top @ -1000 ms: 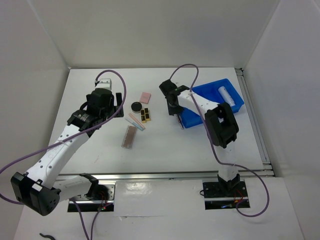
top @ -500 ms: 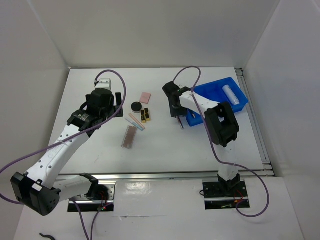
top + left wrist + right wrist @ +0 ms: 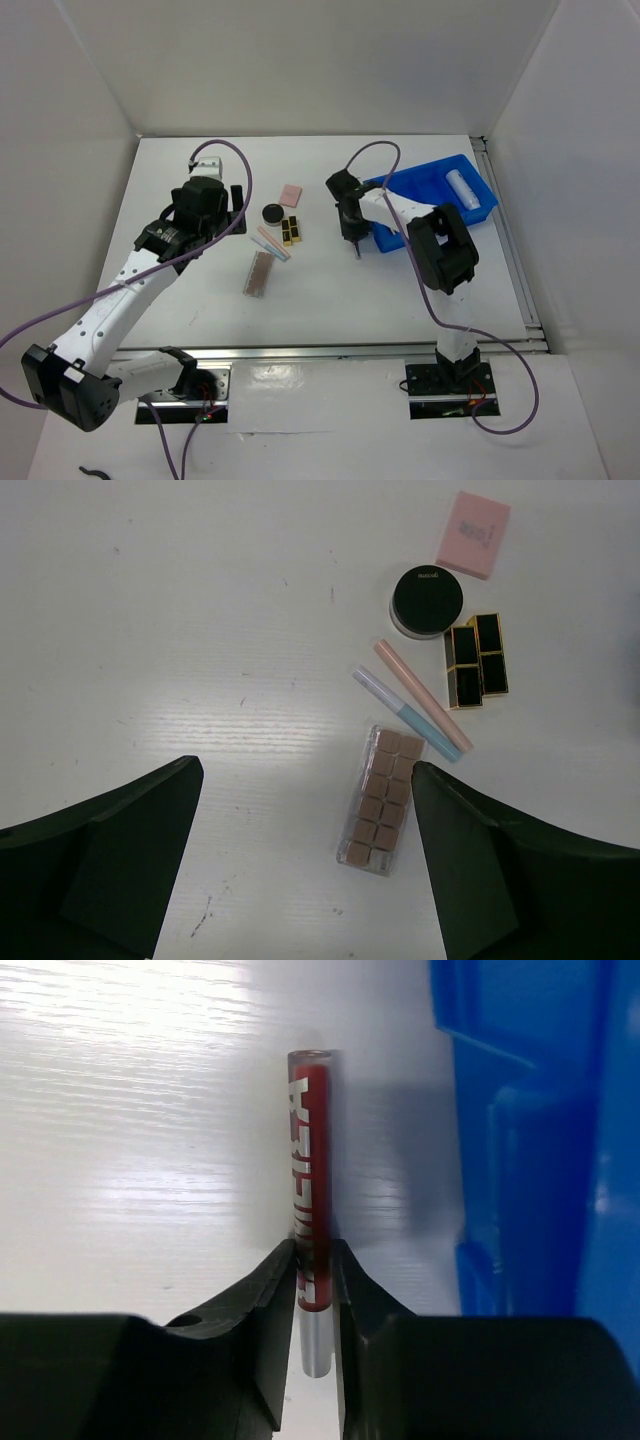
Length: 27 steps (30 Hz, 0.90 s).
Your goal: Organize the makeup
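Makeup sits in a small bunch just past the left claw [image 3: 305,770], off to its right side; that claw's two fingers are spread wide apart with white table [image 3: 180,610] and the near end of the brownish-pink palette between them, and their back ends are cut off by the bottom of the wrist picture. Farthest from the claw is the pink square pad [image 3: 480,535], with print too small to read; next to it is the round black compact [image 3: 428,600]; two black-and-gold lipsticks lie beside that; two thin pencils [image 3: 415,702], one pink and one pale blue, lie side by side at a slant; closest to the claw is the brownish-pink palette [image 3: 385,800]. The right claw [image 3: 312,1248] is squeezed shut on a red tube [image 3: 310,1140] with white letters that run sideways and are hard to read; the near end of the tube shows between the fingers; I cannot tell if it touches the table. The blue tray [image 3: 520,1160] is just to the right of this claw and runs off the edge of the picture. From the top camera the red tube is too small to make out; a white tube [image 3: 458,186] lies in the far end of the tray.
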### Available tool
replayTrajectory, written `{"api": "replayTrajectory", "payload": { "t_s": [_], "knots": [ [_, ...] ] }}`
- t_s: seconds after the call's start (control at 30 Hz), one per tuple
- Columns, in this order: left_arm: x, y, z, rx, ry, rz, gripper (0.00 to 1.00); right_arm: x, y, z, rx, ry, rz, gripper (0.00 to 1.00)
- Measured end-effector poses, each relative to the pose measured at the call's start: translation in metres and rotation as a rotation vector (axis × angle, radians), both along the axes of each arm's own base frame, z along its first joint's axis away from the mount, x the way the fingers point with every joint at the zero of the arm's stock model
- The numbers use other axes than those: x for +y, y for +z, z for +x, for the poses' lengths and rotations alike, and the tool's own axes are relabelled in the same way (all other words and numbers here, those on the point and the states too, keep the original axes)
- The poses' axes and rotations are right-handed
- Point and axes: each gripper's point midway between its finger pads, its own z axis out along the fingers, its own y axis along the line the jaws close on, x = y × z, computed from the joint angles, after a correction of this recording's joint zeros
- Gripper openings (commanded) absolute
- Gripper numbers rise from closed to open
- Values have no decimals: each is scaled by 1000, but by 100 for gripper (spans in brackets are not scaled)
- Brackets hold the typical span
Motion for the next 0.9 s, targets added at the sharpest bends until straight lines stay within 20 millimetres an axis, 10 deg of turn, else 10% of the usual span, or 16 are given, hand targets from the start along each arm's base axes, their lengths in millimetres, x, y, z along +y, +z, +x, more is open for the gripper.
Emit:
{"api": "replayTrajectory", "payload": {
  "t_s": [0.33, 0.47, 0.7, 0.9],
  "knots": [
    [1, 0, 0, 0, 4, 5, 100, 42, 9, -13, -28, 140, 45, 7],
    [2, 0, -1, 3, 5, 8, 100, 42, 51, 2, -130, 157, 47, 7],
    [2, -1, -1, 5, 5, 8, 100, -27, 140, 54, -359, -3, 36, 7],
    [2, -1, -1, 5, 5, 8, 100, -90, 133, 65, -351, -121, -42, 9]
  ]
}}
